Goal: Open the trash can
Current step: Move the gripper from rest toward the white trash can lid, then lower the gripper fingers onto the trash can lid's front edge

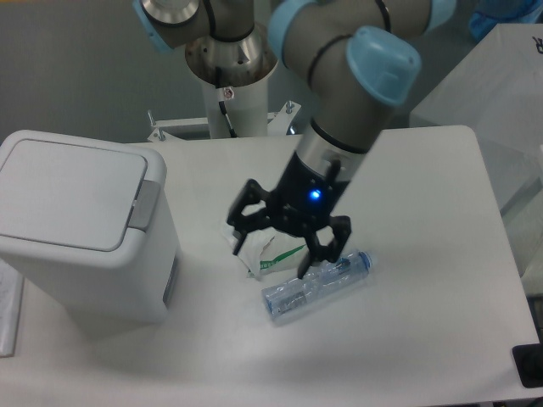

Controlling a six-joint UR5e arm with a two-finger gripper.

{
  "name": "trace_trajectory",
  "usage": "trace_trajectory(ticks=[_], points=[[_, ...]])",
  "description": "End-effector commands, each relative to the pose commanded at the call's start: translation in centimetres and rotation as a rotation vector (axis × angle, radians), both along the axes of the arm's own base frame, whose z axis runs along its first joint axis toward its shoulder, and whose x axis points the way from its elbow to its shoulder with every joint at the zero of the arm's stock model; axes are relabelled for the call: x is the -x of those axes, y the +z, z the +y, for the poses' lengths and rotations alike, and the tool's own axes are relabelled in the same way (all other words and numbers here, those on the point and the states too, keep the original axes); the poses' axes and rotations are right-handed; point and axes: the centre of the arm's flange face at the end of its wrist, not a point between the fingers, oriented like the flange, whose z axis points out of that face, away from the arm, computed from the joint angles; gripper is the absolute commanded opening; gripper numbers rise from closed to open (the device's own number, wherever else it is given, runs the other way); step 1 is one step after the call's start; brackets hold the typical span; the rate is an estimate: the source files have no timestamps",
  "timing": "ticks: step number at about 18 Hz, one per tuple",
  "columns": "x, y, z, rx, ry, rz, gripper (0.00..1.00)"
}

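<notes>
White, grey and pale blue on a white table

The trash can (pixel 81 229) is white with a grey tab; the bag (pixel 259 251) is translucent white with green print; the bottle (pixel 318 284) is clear, bluish; the gripper (pixel 280 246) is black with a blue light.

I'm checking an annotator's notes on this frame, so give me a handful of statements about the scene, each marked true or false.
1. The trash can has its lid shut. True.
2. The gripper is holding the bottle. False: its fingers are spread open and grip nothing.
3. The plastic bag lies between the trash can and the bottle. True.
4. The bottle stands upright. False: it lies on its side on the table.
5. The gripper is pressing the grey button tab. False: it is well off to the side, over the bag.
</notes>
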Motion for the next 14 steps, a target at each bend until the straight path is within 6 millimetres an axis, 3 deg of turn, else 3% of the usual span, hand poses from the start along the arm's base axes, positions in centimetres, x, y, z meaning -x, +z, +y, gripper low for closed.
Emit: trace_trajectory(ticks=[8, 14], points=[[-6.1, 2.1, 1.0, 0.001, -0.003, -0.029, 1.0], [-6.7, 1.1, 0.6, 0.02, -0.002, -0.039, 1.0]])
